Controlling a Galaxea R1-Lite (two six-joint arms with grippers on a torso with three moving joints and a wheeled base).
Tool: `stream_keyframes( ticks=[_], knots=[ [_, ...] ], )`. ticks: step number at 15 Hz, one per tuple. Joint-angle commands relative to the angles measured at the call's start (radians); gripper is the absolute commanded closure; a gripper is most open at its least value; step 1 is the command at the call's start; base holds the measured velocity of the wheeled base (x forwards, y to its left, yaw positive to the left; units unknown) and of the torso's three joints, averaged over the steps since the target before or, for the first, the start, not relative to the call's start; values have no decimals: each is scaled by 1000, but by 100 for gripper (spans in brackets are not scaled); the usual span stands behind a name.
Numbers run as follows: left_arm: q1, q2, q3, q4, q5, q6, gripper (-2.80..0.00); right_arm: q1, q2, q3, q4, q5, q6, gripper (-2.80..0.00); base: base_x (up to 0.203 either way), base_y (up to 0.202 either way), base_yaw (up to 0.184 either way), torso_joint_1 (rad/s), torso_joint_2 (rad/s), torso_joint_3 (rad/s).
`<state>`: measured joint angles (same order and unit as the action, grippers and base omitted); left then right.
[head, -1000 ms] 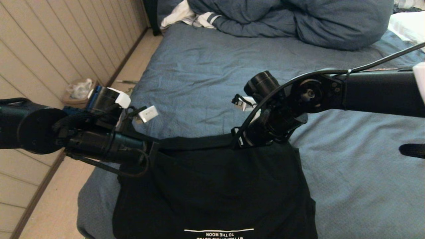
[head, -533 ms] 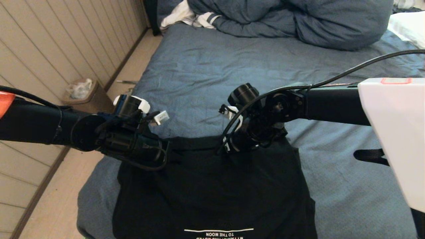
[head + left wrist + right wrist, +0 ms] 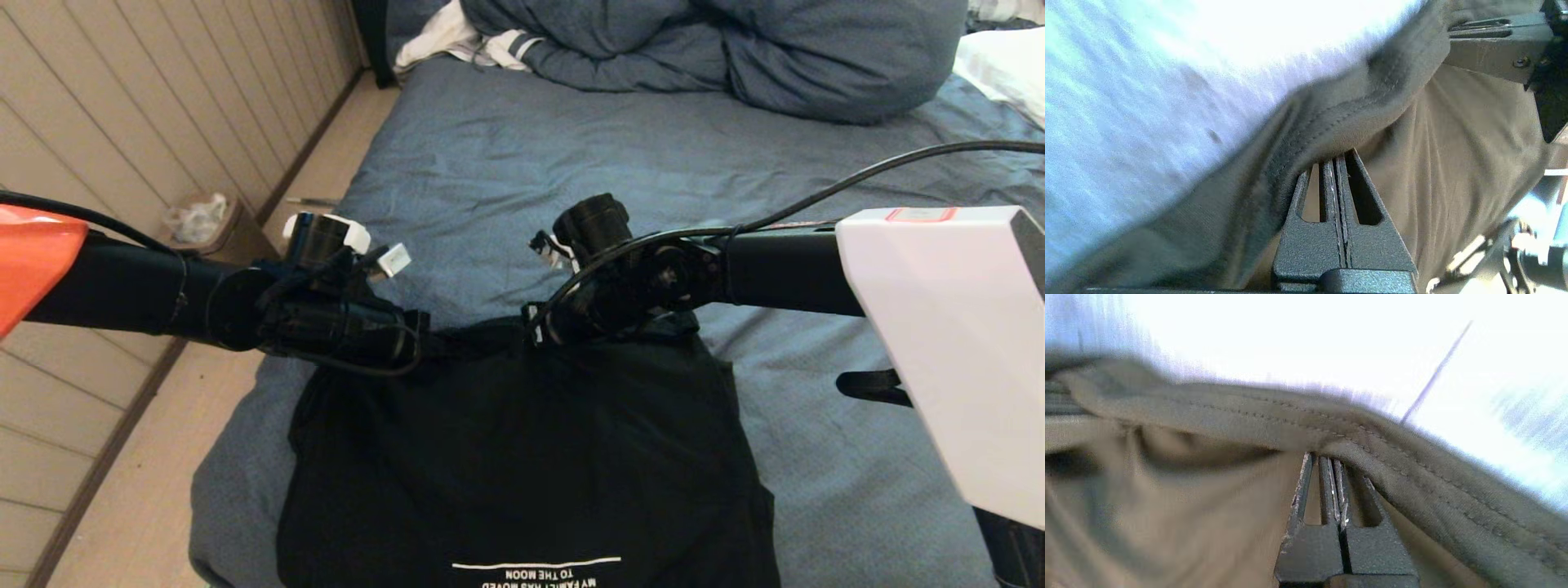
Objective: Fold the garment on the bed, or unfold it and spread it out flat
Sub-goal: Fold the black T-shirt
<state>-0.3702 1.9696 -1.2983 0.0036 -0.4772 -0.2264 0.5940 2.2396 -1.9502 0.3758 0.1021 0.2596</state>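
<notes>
The black T-shirt (image 3: 522,457) hangs over the near part of the slate-blue bed (image 3: 571,163), its stitched hem lifted and its white lettering (image 3: 535,572) low at the near edge. My left gripper (image 3: 424,339) is shut on the hem's left end, and my right gripper (image 3: 535,327) is shut on the hem a little to its right. In the left wrist view the left gripper (image 3: 1336,157) has its jaws pressed together under the hem (image 3: 1331,118). The right wrist view shows the right gripper (image 3: 1331,457) pinching the same seam (image 3: 1274,416).
A bulky blue duvet (image 3: 718,49) and white striped clothing (image 3: 465,41) lie at the bed's far end. A white pillow (image 3: 1000,65) sits far right. Left of the bed are wooden floor, a panelled wall and a small bin (image 3: 204,224).
Both arms have moved inward, drawing the two grippers closer together along the hem. The hem now bunches between them and sits slightly lower and farther from me.
</notes>
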Motion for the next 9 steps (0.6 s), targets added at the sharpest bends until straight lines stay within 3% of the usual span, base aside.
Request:
stream_keyframes(
  ticks=[1,5,9],
  knots=[
    [21,27,-22,-27,-3,-16,0,0,25,0,-72,-59,3,0,0,0,0,0,0,0],
    [74,28,-84,-95,-1,-74,0,-2,10,4,-134,-78,3,0,0,0,0,0,0,0],
    [105,5,-112,-98,3,-72,0,-5,-29,34,-141,-116,1,0,0,0,0,0,0,0]
  ],
)
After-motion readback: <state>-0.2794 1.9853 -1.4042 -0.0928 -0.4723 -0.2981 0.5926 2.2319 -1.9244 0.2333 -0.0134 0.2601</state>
